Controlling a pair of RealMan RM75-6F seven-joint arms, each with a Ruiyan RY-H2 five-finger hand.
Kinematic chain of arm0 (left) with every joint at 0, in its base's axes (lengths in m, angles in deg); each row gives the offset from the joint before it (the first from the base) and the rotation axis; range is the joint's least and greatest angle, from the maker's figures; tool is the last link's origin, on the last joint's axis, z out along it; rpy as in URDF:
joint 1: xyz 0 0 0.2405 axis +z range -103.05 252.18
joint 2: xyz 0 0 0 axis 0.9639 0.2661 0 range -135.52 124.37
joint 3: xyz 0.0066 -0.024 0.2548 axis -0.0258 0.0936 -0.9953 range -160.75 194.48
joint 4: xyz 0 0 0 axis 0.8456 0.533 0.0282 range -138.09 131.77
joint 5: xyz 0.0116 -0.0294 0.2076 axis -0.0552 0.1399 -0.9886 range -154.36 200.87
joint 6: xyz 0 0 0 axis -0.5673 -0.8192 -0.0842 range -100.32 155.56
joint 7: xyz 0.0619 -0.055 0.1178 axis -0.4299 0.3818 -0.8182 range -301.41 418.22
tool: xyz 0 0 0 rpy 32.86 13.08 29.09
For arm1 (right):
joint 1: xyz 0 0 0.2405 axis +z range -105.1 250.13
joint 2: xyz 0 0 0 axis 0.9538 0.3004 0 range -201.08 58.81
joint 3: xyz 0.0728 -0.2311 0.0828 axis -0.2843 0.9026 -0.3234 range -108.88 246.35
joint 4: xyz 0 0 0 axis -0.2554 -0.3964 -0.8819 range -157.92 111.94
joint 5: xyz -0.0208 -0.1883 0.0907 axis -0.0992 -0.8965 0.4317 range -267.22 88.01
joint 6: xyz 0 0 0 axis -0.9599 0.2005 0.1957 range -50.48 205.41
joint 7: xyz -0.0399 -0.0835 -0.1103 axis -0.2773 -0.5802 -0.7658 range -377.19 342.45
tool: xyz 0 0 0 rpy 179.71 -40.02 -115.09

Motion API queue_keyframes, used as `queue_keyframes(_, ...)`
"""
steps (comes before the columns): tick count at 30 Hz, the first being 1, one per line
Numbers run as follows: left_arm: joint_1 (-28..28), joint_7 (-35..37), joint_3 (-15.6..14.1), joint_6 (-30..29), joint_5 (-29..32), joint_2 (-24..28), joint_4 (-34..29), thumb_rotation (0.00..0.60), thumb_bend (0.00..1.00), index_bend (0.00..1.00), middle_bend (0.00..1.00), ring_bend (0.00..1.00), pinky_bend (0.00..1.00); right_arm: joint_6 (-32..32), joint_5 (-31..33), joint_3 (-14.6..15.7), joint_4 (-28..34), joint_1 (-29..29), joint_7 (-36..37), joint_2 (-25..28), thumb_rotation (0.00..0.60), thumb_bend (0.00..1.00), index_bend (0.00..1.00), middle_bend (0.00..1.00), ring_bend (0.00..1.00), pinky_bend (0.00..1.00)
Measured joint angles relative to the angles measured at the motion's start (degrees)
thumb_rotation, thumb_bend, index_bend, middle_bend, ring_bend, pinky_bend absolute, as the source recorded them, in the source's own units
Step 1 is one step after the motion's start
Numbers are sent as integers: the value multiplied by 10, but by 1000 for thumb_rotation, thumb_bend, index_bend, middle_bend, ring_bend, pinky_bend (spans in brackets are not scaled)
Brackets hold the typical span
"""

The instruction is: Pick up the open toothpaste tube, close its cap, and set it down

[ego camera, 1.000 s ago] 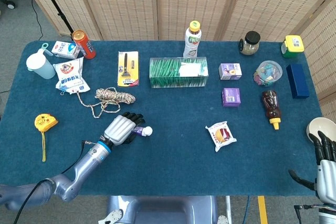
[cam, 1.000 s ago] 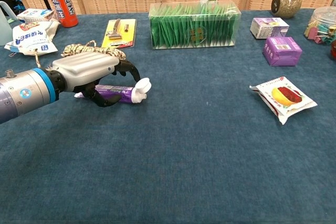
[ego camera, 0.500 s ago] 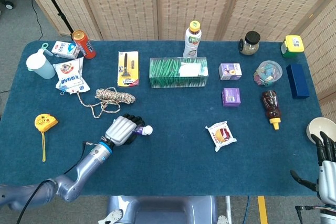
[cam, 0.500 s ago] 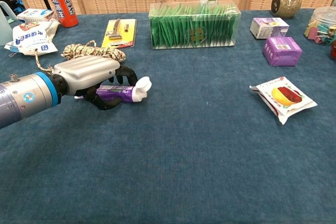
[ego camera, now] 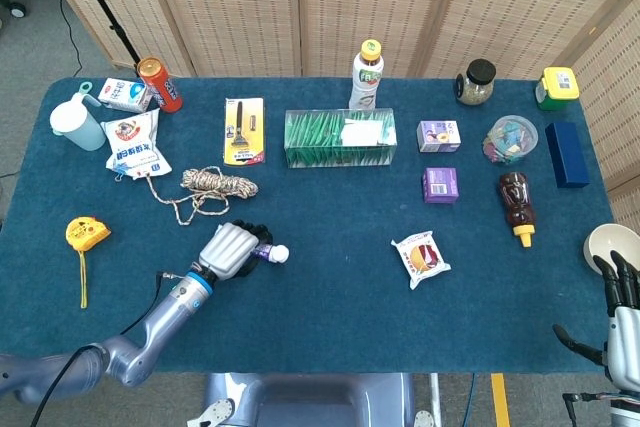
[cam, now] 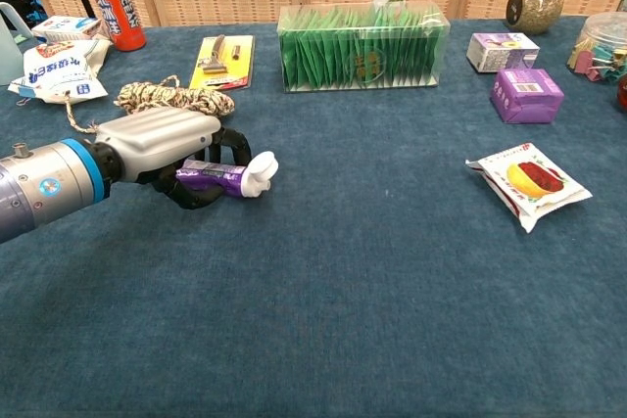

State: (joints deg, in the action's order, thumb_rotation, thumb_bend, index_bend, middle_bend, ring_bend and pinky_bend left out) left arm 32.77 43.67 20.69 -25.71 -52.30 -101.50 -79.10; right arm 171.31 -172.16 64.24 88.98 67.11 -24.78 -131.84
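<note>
1. Right hand [ego camera: 618,302]: at the bench's near right corner, off the edge, fingers level, pointing forward and apart, holding nothing.
2. Left arm [cam: 39,188]: reaches in from the near left, forearm low over the bench [cam: 392,320].
3. Left hand [cam: 162,136]: palm down, dark fingers [cam: 196,193] curled under and around the tube [cam: 217,176].
4. Tube: purple, held roughly level in the left hand, left of centre on the bench; its white cap [cam: 261,171] projects right and looks open.
5. Change over the last second: hand and tube have shifted slightly toward the near edge; the fingers have closed further around the tube.
6. Rope [cam: 171,97]: just beyond the hand.
</note>
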Motion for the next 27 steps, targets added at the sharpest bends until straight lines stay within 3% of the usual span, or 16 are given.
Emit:
queue_keyframes(15, 5, 14, -6, -7, -20, 7, 2, 600, 544, 491, 442, 466, 494, -2, -5, 0, 5, 2, -6, -1, 600, 0, 78, 24, 0, 0)
queue_keyframes(27, -8, 39, -4, -2, -54, 70, -29, 600, 578, 511, 456, 475, 509, -23, -16, -2, 6, 17, 10, 3, 600, 0, 86, 24, 0, 0)
